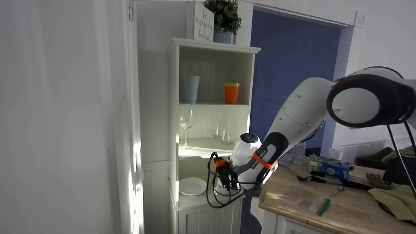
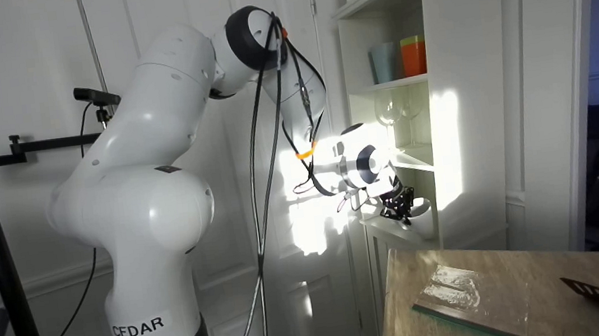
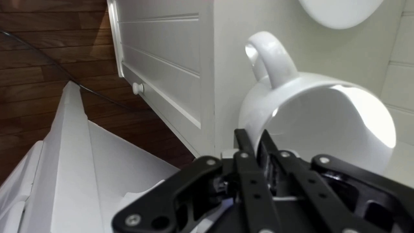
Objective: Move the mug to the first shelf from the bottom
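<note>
The white mug [image 3: 323, 119] fills much of the right of the wrist view, its handle pointing away from the fingers and its mouth tilted toward the camera. My gripper [image 3: 253, 137] is shut on its rim, one finger inside and one outside. In both exterior views the gripper [image 1: 232, 186] [image 2: 403, 213] is in the cabinet's lowest open compartment. The mug [image 1: 222, 189] is partly hidden behind it, and plainer in an exterior view [image 2: 423, 220]. The first shelf from the bottom [image 1: 188, 202] [image 3: 231, 55] lies beneath the mug. I cannot tell whether the mug touches it.
A white plate [image 1: 192, 186] [image 3: 341, 11] is on the same shelf, beside the mug. The middle shelf [image 1: 201, 152] just above the gripper holds several clear glasses [image 1: 186, 126]. The top shelf holds a blue tumbler [image 1: 191, 88] and an orange cup [image 1: 231, 94]. A wooden counter [image 1: 292, 208] stands nearby.
</note>
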